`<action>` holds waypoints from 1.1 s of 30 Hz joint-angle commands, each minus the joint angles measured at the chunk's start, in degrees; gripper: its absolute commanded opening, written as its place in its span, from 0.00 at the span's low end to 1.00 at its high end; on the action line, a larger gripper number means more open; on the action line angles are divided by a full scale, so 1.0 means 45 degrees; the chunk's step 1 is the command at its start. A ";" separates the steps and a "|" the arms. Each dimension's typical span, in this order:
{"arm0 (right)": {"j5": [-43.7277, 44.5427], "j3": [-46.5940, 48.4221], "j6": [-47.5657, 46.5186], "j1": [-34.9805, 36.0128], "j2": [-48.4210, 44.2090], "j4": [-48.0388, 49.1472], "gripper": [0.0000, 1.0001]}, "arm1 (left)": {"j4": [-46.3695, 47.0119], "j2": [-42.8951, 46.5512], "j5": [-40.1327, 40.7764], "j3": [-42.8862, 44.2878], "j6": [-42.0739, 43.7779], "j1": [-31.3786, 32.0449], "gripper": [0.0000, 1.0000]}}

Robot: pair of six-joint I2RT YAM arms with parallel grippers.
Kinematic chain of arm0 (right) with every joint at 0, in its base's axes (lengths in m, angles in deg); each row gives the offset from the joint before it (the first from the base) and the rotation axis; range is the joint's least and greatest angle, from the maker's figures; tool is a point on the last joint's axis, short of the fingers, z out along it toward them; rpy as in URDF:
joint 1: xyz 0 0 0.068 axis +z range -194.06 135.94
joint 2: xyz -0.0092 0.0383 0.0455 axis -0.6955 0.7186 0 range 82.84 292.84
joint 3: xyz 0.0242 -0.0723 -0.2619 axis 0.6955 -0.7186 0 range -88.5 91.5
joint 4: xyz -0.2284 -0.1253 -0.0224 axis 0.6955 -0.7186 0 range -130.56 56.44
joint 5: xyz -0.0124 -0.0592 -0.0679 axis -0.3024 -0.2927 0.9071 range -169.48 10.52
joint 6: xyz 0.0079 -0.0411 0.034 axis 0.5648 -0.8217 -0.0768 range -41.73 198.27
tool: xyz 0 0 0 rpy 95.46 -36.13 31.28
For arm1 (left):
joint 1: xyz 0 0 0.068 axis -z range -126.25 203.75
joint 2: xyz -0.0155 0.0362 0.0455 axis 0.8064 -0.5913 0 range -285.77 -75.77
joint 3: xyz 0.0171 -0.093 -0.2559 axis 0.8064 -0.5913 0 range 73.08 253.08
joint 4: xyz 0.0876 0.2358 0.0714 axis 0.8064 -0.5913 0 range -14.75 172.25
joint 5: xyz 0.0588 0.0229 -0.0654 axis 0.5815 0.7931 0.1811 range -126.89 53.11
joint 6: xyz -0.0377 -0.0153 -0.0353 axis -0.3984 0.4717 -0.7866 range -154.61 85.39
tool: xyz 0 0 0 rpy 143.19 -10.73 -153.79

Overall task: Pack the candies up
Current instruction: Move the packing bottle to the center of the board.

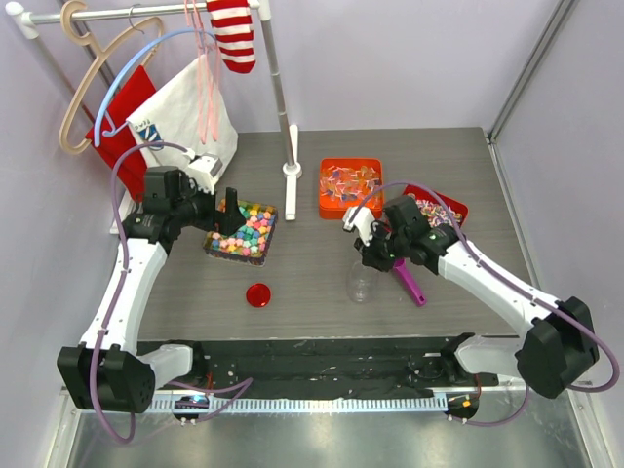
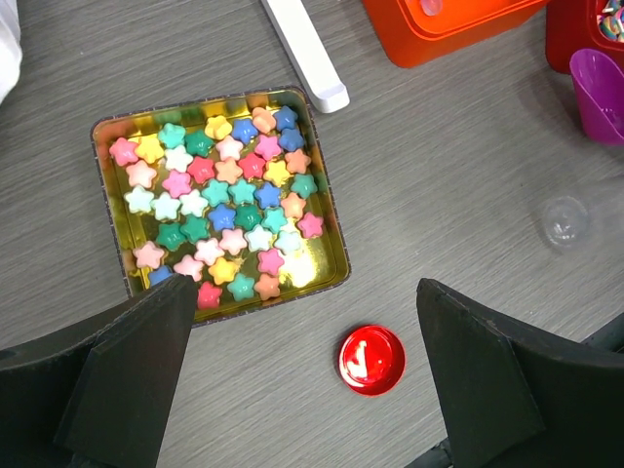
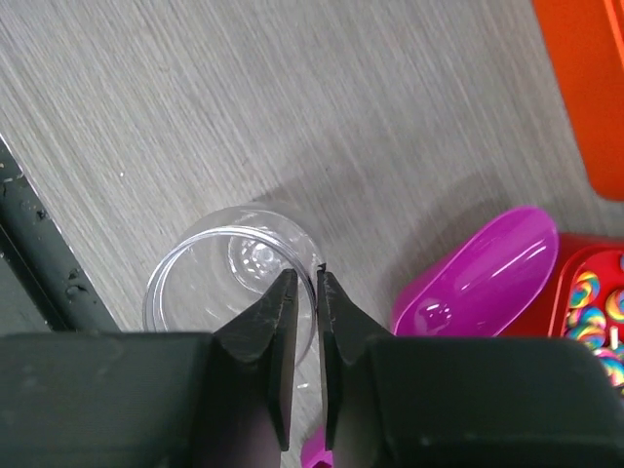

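The candies (image 1: 242,232) (image 2: 224,195) are small pastel star-shaped sweets that fill a square gold tin (image 2: 333,219) left of the table's middle. My left gripper (image 1: 222,207) (image 2: 304,292) hovers over the tin, open, with nothing between its fingers. On the table just in front of the tin lies a red lid (image 1: 258,294) (image 2: 371,359). A clear plastic jar (image 1: 360,283) (image 3: 195,273) stands upright and empty. My right gripper (image 1: 369,255) (image 3: 318,278) is closing on the jar's rim, one finger inside and one outside.
A purple scoop (image 1: 410,283) (image 3: 478,278) lies right of the jar. An orange tin (image 1: 349,187) and a red tin (image 1: 441,208) of wrapped sweets sit behind. A white rack post (image 1: 292,156) stands mid-back, and hangers and cloth hang at the back left.
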 commanded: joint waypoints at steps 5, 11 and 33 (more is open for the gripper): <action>-0.0293 0.2030 0.0137 0.0255 0.1397 0.0160 0.09 | 0.0591 0.0208 -0.0330 -0.0118 -0.0052 0.0012 1.00; -0.0371 0.3065 0.0234 0.0548 0.2881 0.0277 0.05 | 0.0630 0.0208 -0.0369 -0.0177 -0.0052 0.0012 1.00; 0.0801 0.4238 0.1094 0.2052 0.3957 0.0922 0.21 | 0.0688 0.0091 -0.0428 -0.0216 -0.0033 0.0012 1.00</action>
